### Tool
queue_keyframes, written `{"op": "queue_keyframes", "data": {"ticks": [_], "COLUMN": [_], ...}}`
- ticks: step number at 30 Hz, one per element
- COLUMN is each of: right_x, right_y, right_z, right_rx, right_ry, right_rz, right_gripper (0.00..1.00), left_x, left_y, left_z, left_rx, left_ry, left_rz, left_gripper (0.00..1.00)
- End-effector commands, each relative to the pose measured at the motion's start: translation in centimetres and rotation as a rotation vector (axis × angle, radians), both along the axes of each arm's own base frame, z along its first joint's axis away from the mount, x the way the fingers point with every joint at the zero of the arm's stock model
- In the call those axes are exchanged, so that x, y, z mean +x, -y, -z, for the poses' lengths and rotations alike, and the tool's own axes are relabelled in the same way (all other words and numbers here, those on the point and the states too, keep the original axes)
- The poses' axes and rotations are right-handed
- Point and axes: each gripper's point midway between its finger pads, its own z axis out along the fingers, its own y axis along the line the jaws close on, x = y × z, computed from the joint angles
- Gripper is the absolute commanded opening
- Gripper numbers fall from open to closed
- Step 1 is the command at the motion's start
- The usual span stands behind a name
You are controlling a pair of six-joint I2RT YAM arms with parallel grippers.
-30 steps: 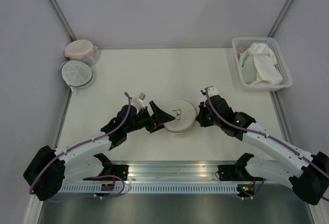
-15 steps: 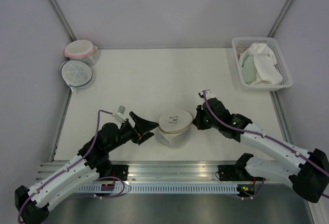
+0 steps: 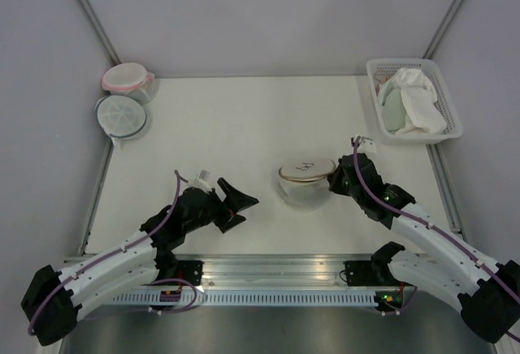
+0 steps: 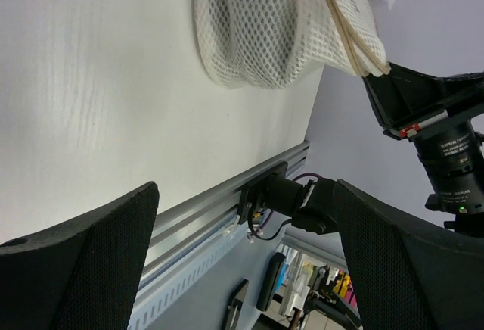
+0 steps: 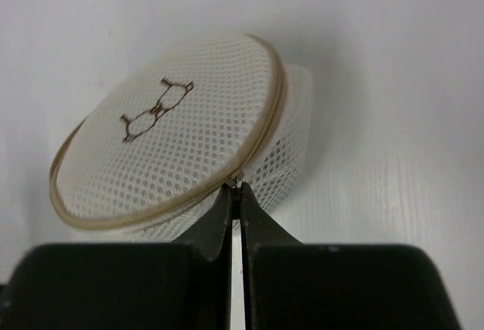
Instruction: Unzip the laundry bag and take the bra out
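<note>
The laundry bag (image 3: 305, 180) is a round cream mesh case with a tan zip rim, sitting tilted on the table right of centre. In the right wrist view (image 5: 174, 141) the bra drawing (image 5: 155, 109) on its top is plain. My right gripper (image 3: 333, 180) is at the bag's right edge, shut on the small metal zip pull (image 5: 237, 185). My left gripper (image 3: 244, 210) is wide open and empty, apart from the bag to its right. The left wrist view shows the bag (image 4: 265, 35) ahead of the spread fingers (image 4: 83, 254). The bra is hidden.
A white basket (image 3: 416, 136) with a white cloth (image 3: 421, 98) and a pale green cloth (image 3: 393, 110) stands at the back right. A pink-rimmed tub (image 3: 126, 78) and a blue-grey-rimmed tub (image 3: 120, 116) sit at the back left. A metal rail (image 3: 268, 269) runs along the near edge.
My left gripper has come off the bag's left side and drawn back to the left. My right gripper has moved right with the zip pull, dragging the bag right and tilting it.
</note>
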Motion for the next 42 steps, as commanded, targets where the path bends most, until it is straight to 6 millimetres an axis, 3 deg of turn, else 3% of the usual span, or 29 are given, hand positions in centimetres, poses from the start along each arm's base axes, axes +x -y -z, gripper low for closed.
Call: {"op": "queue_keyframes", "data": {"ticks": [1,8,9,10,12,13,15,17,19,28,30,32,33,36,42], "right_x": [-1.8,-5.8,-6.0,-6.1,-6.5,-6.6,-6.8,-7.2,-7.7,-9.4,-9.5,-9.7,-9.8,-10.0,-9.6], "right_y": [-4.3,-8.7,-9.1,-9.3,-9.9,-10.1,-10.6,-11.2,-11.5,-11.7,-11.7,-11.6,-11.6,-11.3,-8.9], "right_z": [0.2,1.6,1.6,1.6,1.3,1.2,0.9,0.6,0.6,0.9,0.9,0.9,0.9,0.9,2.3], "right_rx": [0.095,0.134,0.141,0.147,0.161,0.166,0.180,0.193,0.199,0.175,0.169,0.164,0.161,0.150,0.031], "right_ry": [-0.047,-0.112,-0.108,-0.107,-0.103,-0.102,-0.093,-0.090,-0.095,-0.112,-0.114,-0.122,-0.123,-0.131,-0.195], "right_rz": [-0.260,-0.519,-0.537,-0.547,-0.575,-0.584,-0.606,-0.639,-0.669,-0.755,-0.767,-0.778,-0.783,-0.782,-0.689], "right_gripper": [0.01,0.01,0.00,0.00,0.00,0.01,0.00,0.01,0.01,0.00,0.00,0.00,0.01,0.00,0.00], "left_x": [0.7,1.6,1.9,2.1,2.2,2.3,2.3,2.6,3.2,4.0,4.0,4.2,4.2,4.0,4.2], "left_y": [2.2,4.2,4.7,5.3,6.6,7.3,8.8,9.7,10.1,12.0,12.3,12.8,13.1,13.5,12.6], "left_z": [-4.5,-4.8,-5.7,-4.8,-6.0,-4.9,-5.7,-4.9,-5.7,-3.2,-2.4,-3.1,-2.7,-2.6,-1.8], "left_rx": [-0.158,-0.223,-0.257,-0.240,-0.268,-0.246,-0.268,-0.262,-0.307,-0.226,-0.215,-0.249,-0.248,-0.263,-0.260], "left_ry": [0.071,0.093,0.111,0.089,0.103,0.076,0.082,0.068,0.089,0.062,0.056,0.093,0.091,0.087,0.071], "left_rz": [0.021,0.010,0.014,0.017,0.039,0.052,0.078,0.085,0.058,0.068,0.078,0.089,0.102,0.121,0.099], "left_gripper": [1.00,1.00,1.00,1.00,1.00,1.00,1.00,1.00,1.00,0.98,0.90,0.65,0.40,0.04,0.02]}}
